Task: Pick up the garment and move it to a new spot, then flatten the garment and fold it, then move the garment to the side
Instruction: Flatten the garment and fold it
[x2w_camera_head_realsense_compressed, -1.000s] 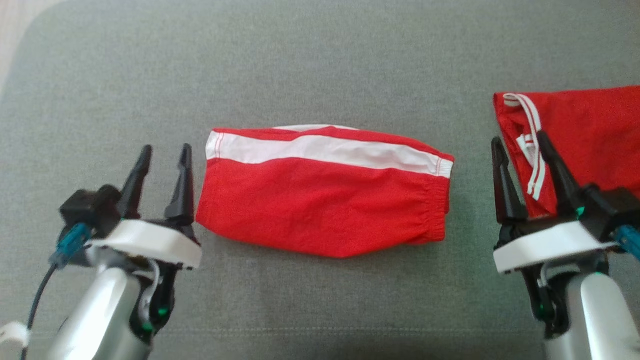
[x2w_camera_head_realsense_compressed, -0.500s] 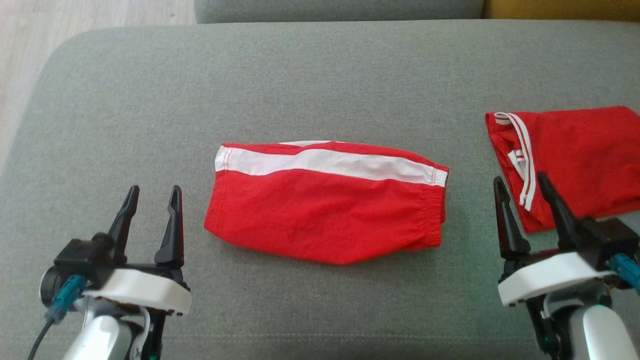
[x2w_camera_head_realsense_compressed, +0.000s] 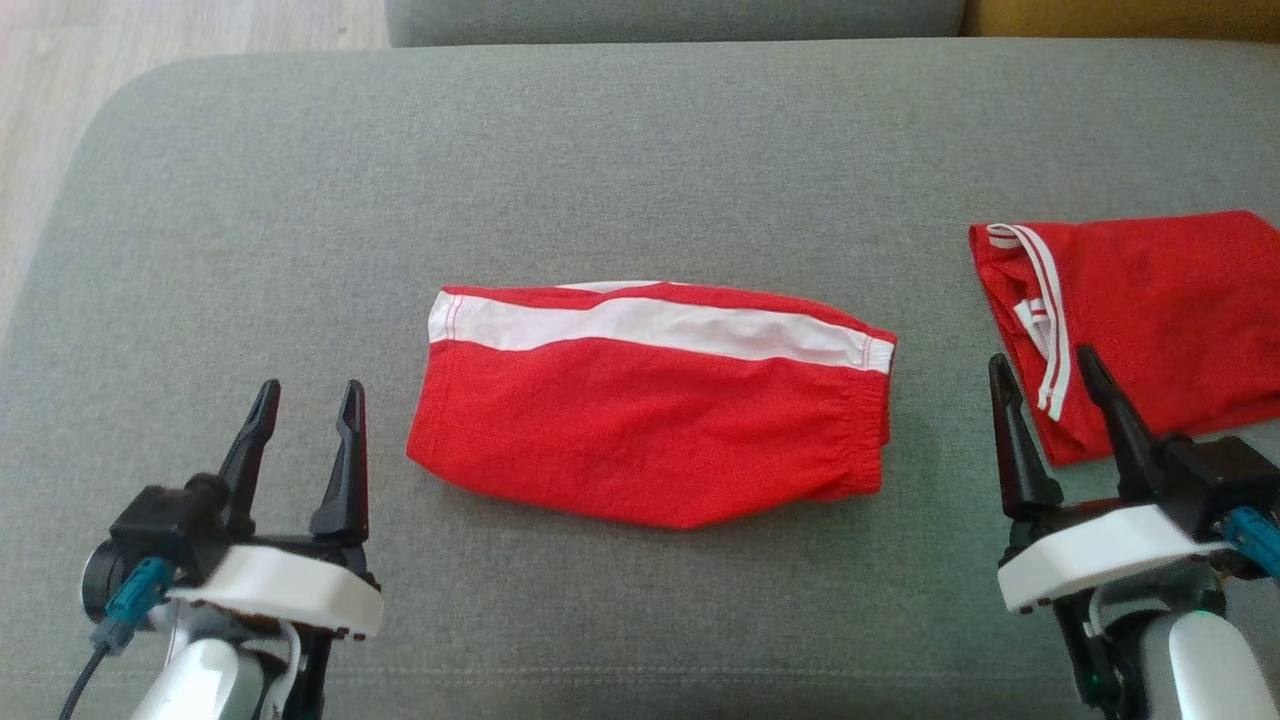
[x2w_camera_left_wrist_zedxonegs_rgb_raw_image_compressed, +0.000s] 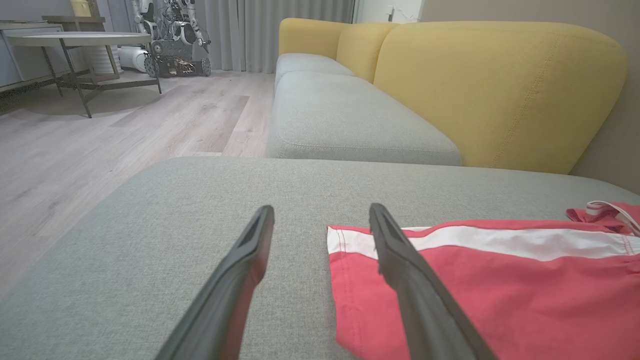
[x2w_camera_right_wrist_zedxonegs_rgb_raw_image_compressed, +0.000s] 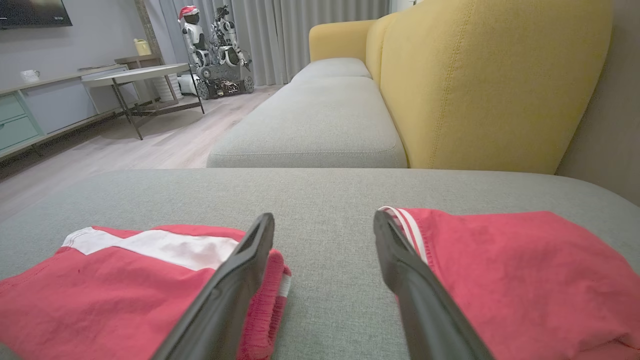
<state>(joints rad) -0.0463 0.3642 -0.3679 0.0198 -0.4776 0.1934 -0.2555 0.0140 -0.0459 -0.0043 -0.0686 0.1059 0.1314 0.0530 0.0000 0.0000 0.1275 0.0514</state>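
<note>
The garment (x2w_camera_head_realsense_compressed: 640, 440) is showing soft, matt red cloth with a white band, creased and gathered at one end. Under the garment, the cushion (x2w_camera_head_realsense_compressed: 600, 160) is showing a coarse, matt grey weave. Beside the garment, the fingers (x2w_camera_head_realsense_compressed: 345, 460) are looking like smooth, matt dark plastic. Beyond the garment, the floor (x2w_camera_left_wrist_zedxonegs_rgb_raw_image_compressed: 100, 145) is showing pale wood grain.

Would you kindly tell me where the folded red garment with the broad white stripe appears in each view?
Head view: the striped garment lies centre.
Left wrist view: lower right.
Right wrist view: lower left.
Shared landmark: the second red garment beside it.
</note>
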